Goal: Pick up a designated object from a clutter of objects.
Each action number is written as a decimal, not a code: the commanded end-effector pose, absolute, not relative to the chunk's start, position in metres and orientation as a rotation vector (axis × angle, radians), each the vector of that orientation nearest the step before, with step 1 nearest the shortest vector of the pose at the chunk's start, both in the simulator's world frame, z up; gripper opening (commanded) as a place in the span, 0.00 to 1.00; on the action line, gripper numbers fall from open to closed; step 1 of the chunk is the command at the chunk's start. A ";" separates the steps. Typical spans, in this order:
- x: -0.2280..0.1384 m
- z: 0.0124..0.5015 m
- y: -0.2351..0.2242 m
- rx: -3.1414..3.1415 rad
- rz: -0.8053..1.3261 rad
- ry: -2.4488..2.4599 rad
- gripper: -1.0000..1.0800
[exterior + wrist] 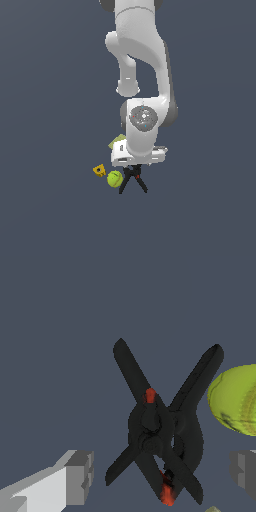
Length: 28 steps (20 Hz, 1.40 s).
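A: Where does the white robot arm (142, 75) stand?

B: It reaches straight down over the small heap on the dark grey-blue floor (50, 200). Its wrist block hides the middle of the heap in the exterior view.

A: And the claw?

B: The gripper (162, 473) has its two grey fingers (80, 476) set wide apart, one on either side of the clamps, touching neither as far as I can see.

A: Which clamp is the wanted one?

B: In the wrist view two black clamps lie crossed in an X. The small stubby black spring clamp with a red tip (150, 421) sits tangled with the larger long-legged black clamp (192, 406); they touch where they cross. I cannot tell which lies on top.

A: What crowds them?

B: The green tennis ball (114, 178) lies just beside the clamps on the exterior view's left. The small orange-yellow block with a hole (99, 170) is farther left, near the ball. The flat yellow-green rectangle (117, 142) peeks out from behind the wrist.
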State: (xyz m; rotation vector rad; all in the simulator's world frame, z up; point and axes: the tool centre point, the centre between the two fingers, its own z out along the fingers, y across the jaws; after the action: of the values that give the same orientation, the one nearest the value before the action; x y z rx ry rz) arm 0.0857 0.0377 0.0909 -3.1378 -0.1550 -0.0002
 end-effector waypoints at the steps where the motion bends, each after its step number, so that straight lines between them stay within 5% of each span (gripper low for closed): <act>1: 0.085 0.080 0.038 -3.138 0.002 -0.155 0.96; 11: 0.086 0.048 0.038 -3.138 0.000 -0.157 0.96; 12: 0.086 0.048 0.038 -3.138 0.000 -0.157 0.00; 28: 0.085 0.059 0.035 -3.138 -0.001 -0.157 0.00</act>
State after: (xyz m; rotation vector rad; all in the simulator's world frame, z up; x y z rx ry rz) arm 0.0852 0.0361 0.0545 -3.1375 -0.1574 0.0008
